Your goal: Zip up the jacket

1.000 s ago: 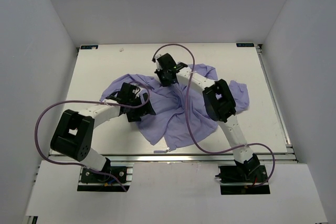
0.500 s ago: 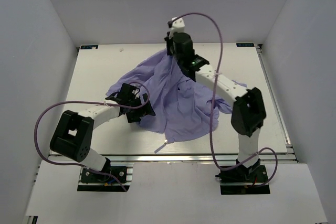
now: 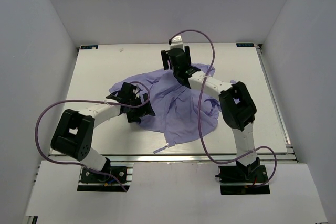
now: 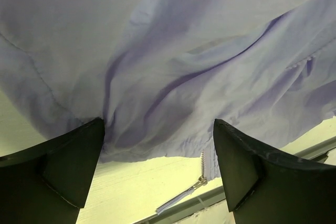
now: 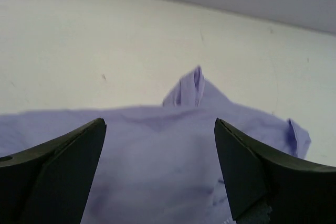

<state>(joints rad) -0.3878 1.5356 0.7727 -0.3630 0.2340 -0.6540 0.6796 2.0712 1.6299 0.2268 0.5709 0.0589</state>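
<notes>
The purple jacket point(image 3: 173, 106) lies all crumpled in the middle of the white bench point(image 3: 94, 77). The left claw point(image 4: 157, 124) is wide open. It sits low over the left side of the jacket and holds nothing. The right claw point(image 5: 159, 124) is wide open too. It is by the far edge of the jacket, with nothing in it. A zipper end point(image 4: 202, 169) pokes out at the jacket's near edge.

One jacket point(image 3: 173, 114), one table point(image 3: 94, 77); left hand point(image 4: 158, 123) plus right hand point(image 5: 160, 121) makes two
</notes>
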